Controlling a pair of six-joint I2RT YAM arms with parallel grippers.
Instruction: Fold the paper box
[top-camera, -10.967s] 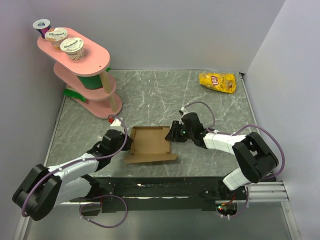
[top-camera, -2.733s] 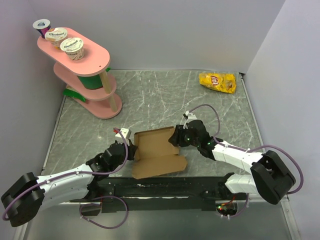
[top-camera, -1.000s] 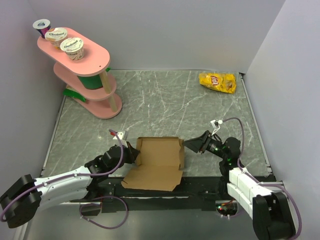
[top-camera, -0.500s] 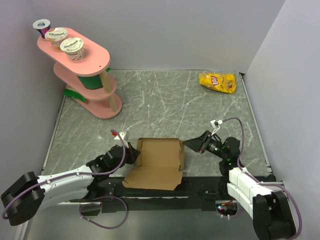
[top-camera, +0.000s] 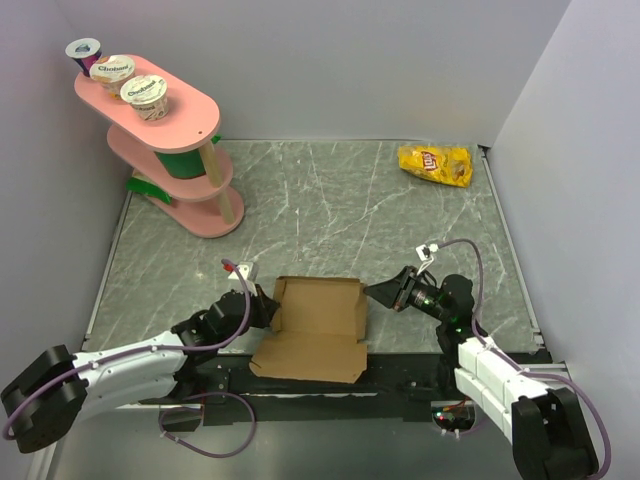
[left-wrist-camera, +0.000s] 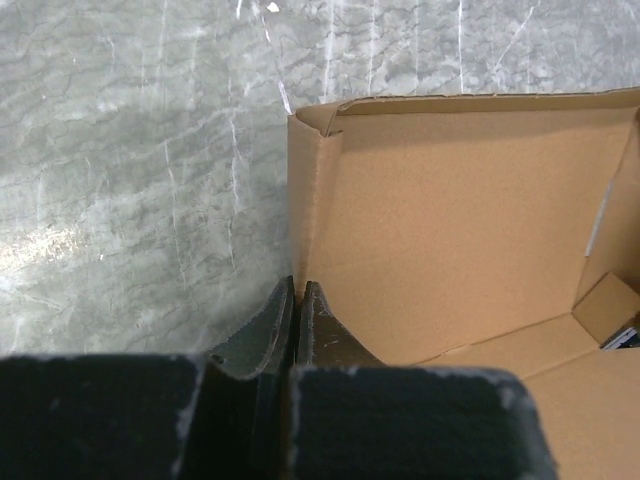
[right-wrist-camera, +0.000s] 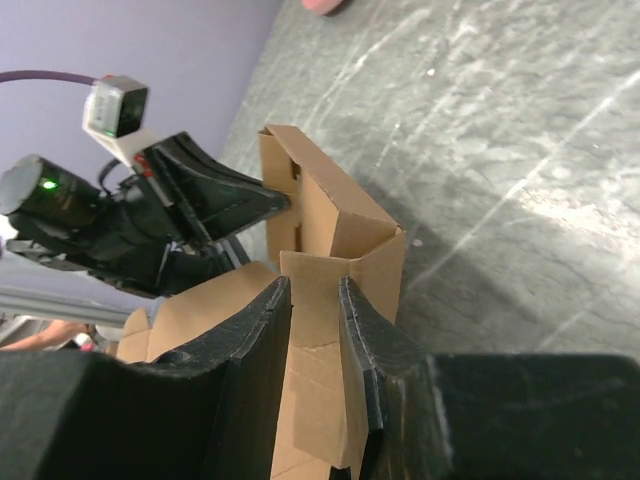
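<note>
The paper box (top-camera: 315, 308) is a brown cardboard tray at the table's near edge, walls partly raised, its front flap lying flat toward the arms. My left gripper (top-camera: 264, 308) is shut on the box's left wall; in the left wrist view its tips (left-wrist-camera: 297, 290) pinch the wall's edge, with the box (left-wrist-camera: 450, 220) interior to the right. My right gripper (top-camera: 370, 292) is at the box's right wall. In the right wrist view it (right-wrist-camera: 313, 290) stands slightly open, with the wall's face (right-wrist-camera: 340, 240) showing between the fingers. The left gripper (right-wrist-camera: 210, 200) shows beyond.
A pink tiered stand (top-camera: 190, 125) with yogurt cups (top-camera: 145, 95) stands at the back left. A yellow chip bag (top-camera: 436, 163) lies at the back right. The black rail (top-camera: 300, 385) runs along the near edge under the box's front flap.
The box was dragged toward the near edge earlier and the right arm pulled back. In the last half second the right gripper edged left toward the box's right wall.
</note>
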